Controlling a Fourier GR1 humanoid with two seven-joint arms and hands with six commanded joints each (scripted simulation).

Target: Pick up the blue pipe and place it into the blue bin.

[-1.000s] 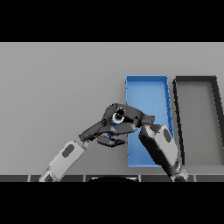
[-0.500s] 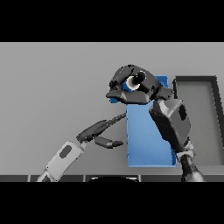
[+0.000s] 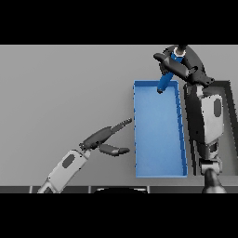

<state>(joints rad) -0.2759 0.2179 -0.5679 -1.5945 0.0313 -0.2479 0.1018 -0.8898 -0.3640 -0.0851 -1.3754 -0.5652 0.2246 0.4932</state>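
The blue pipe [image 3: 167, 76] hangs tilted above the far end of the blue bin [image 3: 159, 162], its lower tip over the bin's back rim. My right hand [image 3: 182, 65] is shut on the pipe's upper part, raised at the back right of the table. The right forearm runs down over the dark grey bin's left side and hides part of it. My left hand [image 3: 104, 138] rests low on the table just left of the bin, fingers straight and relaxed, thumb spread, holding nothing.
A dark grey bin [image 3: 228, 125] stands right of the blue one, largely covered by my right arm. The grey table [image 3: 60, 93] stretches away to the left and far side.
My right hand has carried the blue pipe up and away, from the bin's left side to above its far end. The left hand has opened a little and stayed low left of the bin.
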